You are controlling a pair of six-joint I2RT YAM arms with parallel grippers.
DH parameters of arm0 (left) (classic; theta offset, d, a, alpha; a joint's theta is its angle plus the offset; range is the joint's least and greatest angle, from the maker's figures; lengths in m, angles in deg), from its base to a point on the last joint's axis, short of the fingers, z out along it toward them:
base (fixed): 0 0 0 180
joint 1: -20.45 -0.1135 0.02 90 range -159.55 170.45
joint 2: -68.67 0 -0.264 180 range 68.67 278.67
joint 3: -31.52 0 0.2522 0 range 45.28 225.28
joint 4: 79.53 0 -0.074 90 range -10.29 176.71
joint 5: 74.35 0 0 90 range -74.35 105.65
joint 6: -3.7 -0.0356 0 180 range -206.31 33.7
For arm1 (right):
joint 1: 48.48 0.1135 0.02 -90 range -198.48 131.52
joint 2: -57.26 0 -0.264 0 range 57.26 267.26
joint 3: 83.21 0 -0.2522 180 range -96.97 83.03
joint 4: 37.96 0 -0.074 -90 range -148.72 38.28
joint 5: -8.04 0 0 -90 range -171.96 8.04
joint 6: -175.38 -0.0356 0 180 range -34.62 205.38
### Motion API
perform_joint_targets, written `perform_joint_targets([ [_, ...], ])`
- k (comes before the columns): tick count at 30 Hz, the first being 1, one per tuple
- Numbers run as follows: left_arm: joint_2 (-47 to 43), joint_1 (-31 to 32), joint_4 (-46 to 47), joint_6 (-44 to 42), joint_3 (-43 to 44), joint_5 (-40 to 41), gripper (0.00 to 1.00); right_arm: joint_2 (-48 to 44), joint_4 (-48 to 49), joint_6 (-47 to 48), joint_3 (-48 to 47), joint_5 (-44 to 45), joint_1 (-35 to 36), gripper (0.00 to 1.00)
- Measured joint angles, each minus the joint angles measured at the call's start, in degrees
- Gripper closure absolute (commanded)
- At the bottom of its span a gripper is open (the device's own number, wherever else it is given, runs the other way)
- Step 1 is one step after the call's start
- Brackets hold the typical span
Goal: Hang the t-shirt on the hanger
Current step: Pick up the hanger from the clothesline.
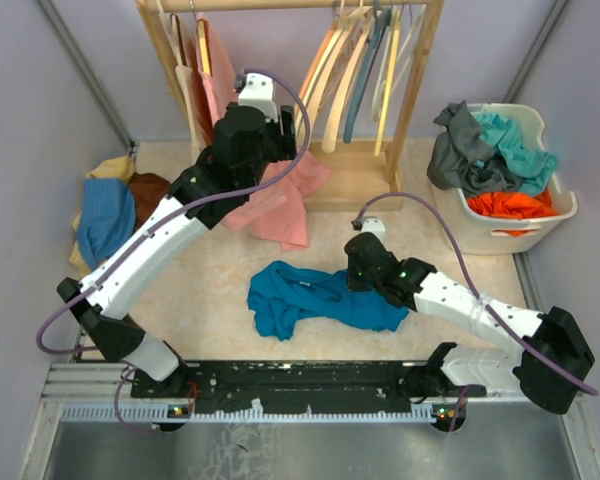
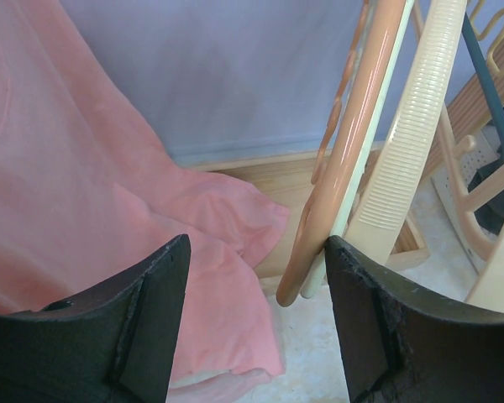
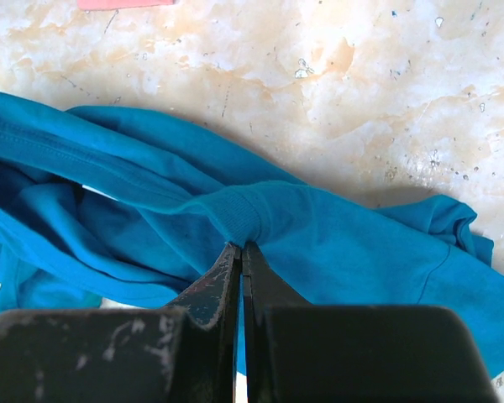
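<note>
T-shirt [image 3: 336, 243] (teal, crumpled) between right fingers [image 3: 214, 284]

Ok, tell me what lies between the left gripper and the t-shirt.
Between the left gripper and the t-shirt lies a pink garment, then a strip of bare tabletop; the top view shows it.

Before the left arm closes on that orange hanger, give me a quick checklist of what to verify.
1. The left hand is open: ok, jaws wide apart.
2. The hanger is inside the gap: ok, its lower end sits near one side; depth cannot tell.
3. Only that hanger is in the gap: cannot tell, a cream hanger hangs close beside it.
4. The pink garment is clear of that hand: cannot tell.
5. The right hand is shut on the t-shirt: ok, pinching a ribbed fold.
</note>
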Motion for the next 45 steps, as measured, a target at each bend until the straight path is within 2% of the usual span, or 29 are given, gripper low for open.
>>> perform_joint_targets([
  [20,-0.3,-1.4,3.9,-2.3,-3.9,2.2,0.29,0.1,0.3,0.0,0.0,-0.4,-0.3,1.0],
  [35,0.3,-2.3,8.4,-2.9,-4.3,-7.5,0.29,-0.3,1.1,0.4,1.8,-0.9,-1.3,1.0],
  [37,0.7,-2.4,8.8,-3.0,-4.3,-7.9,0.33,-0.5,1.1,0.5,2.2,-0.9,-1.4,1.0],
  [40,2.3,-2.5,8.5,-3.5,-2.7,-7.8,0.43,-0.9,1.0,0.5,2.6,-1.0,-1.5,1.0],
  [45,5.0,-2.6,8.1,-4.5,0.7,-7.6,0.67,-1.6,1.1,0.6,2.9,-1.1,-2.0,1.0],
])
